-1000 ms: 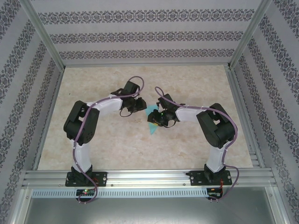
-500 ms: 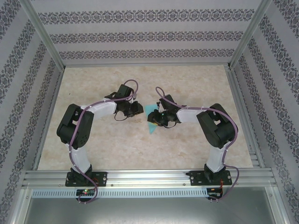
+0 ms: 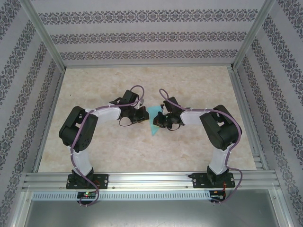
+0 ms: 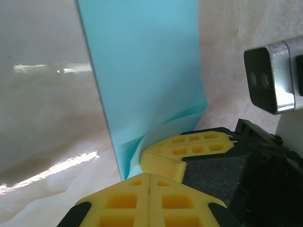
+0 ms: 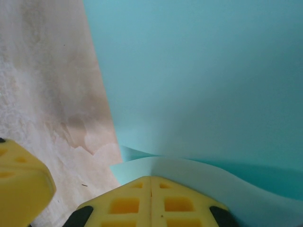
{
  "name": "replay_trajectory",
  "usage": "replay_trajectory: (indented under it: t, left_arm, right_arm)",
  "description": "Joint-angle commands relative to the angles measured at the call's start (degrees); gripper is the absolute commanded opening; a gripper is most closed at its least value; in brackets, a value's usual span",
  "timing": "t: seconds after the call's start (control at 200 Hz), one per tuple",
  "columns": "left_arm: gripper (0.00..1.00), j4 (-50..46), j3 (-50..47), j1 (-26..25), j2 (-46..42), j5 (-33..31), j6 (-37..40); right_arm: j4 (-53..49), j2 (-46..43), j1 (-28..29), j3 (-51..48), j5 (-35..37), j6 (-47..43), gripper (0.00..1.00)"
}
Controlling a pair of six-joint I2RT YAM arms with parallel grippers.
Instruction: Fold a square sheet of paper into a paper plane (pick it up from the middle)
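The turquoise paper plane [image 3: 153,124] lies on the table as a narrow folded wedge, its point toward the arms. My left gripper [image 3: 141,115] is at its left edge and my right gripper [image 3: 159,118] at its right edge, facing each other across the wide far end. In the left wrist view my jaws [image 4: 149,175] are shut, tips at the paper [image 4: 142,71], with the right gripper's yellow fingers [image 4: 189,145] just beyond. In the right wrist view my jaws [image 5: 150,178] are shut and a paper [image 5: 203,80] flap curls up at their tip. No paper shows between either pair.
The beige table [image 3: 104,142] is walled by patterned panels, with an aluminium rail [image 3: 151,178] along the near edge. The right wrist's camera housing [image 4: 272,80] is close on the right in the left wrist view. The left gripper's finger [image 5: 19,182] sits at the lower left of the right wrist view.
Both grippers have closed. The left gripper came toward the near rail, to the paper's left edge; the right gripper shifted slightly right, uncovering more of the paper.
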Motion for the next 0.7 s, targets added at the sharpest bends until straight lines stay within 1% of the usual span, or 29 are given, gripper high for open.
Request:
replay_trajectory:
  t: [0.0, 0.105, 0.535, 0.694]
  left_arm:
    - [0.03, 3.2, -0.3, -1.0, 0.5, 1.8, -0.5]
    - [0.0, 3.1, 0.3, -1.6, 1.7, 2.1, -0.6]
    - [0.0, 2.8, 2.7, -2.6, 5.3, 1.6, -0.8]
    - [0.0, 1.4, 3.3, -2.5, 6.0, -0.6, -0.6]
  right_arm:
    - [-4.9, 2.0, -0.6, -1.7, 2.8, -0.9, 0.01]
    - [-5.0, 2.1, -0.6, -1.5, 2.8, -0.9, 0.0]
    - [-4.9, 2.3, -0.6, -1.6, 2.6, -0.7, 0.0]
    - [-4.9, 2.3, -0.6, -1.7, 2.5, -0.6, 0.0]
